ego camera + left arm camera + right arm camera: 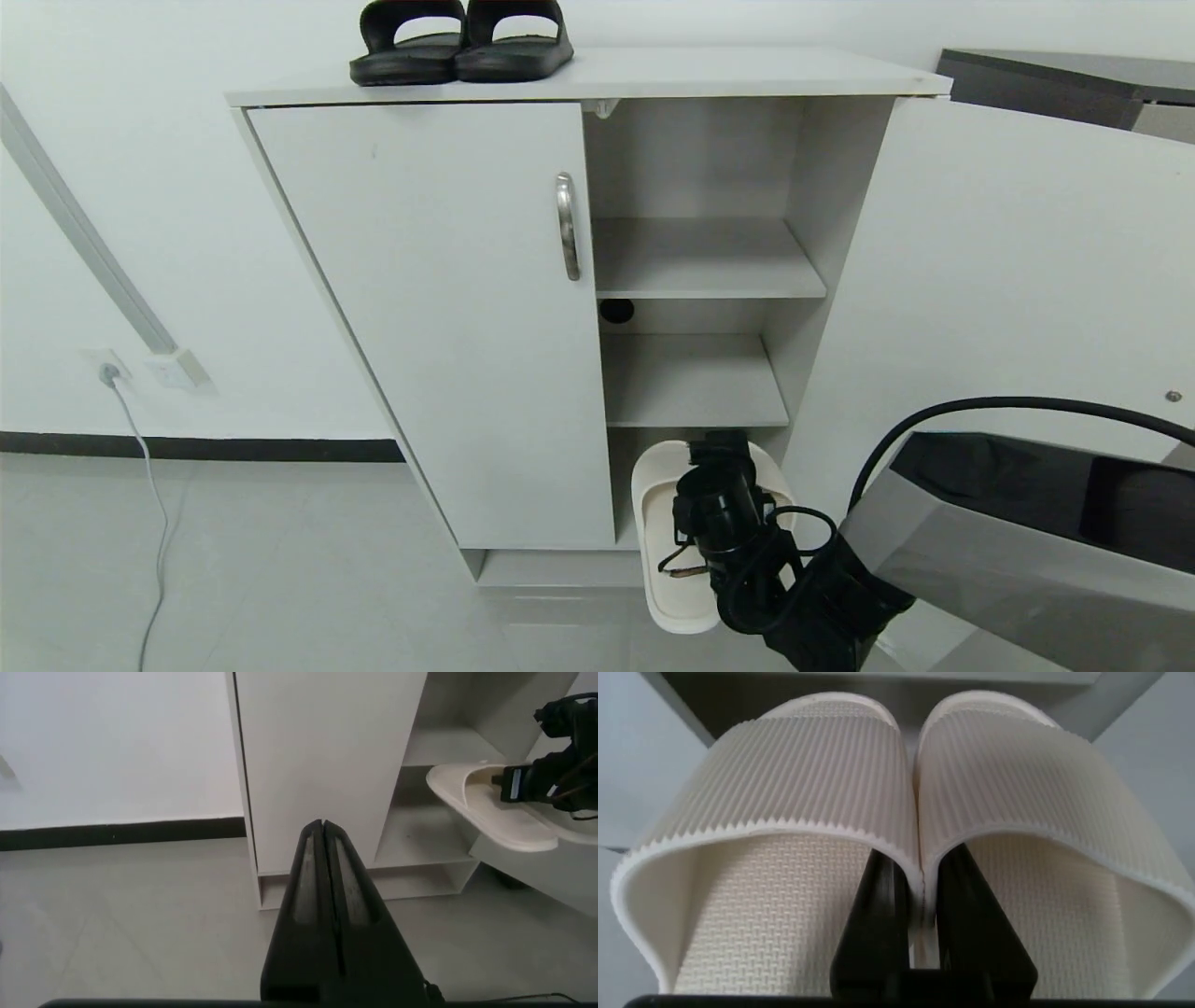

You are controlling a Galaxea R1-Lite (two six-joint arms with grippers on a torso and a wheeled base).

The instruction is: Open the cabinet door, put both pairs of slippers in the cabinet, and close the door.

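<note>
Right gripper (717, 459) at the open right half of the cabinet (747, 70). Its fingers (878, 915) are nearly closed, pinching the two touching inner walls of the white slippers (653, 509). The pair is held toes-first at the mouth of the bottom compartment (416, 840), with the heels projecting toward the near side.

Left gripper (320, 835) hangs low before the closed left door (439, 317), its fingers pressed together on nothing.

Step in hand, as judged: seating the white pair. Keep the soles level, clear of the middle shelf (691, 378) above and of the left door's edge. Push far enough that the heels pass the front, then release.

Contents: the upper shelf (700, 257) and middle shelf are bare. The black slippers (462, 47) lie side by side on the cabinet top, at its left. The right door (980, 280) stands wide open.
</note>
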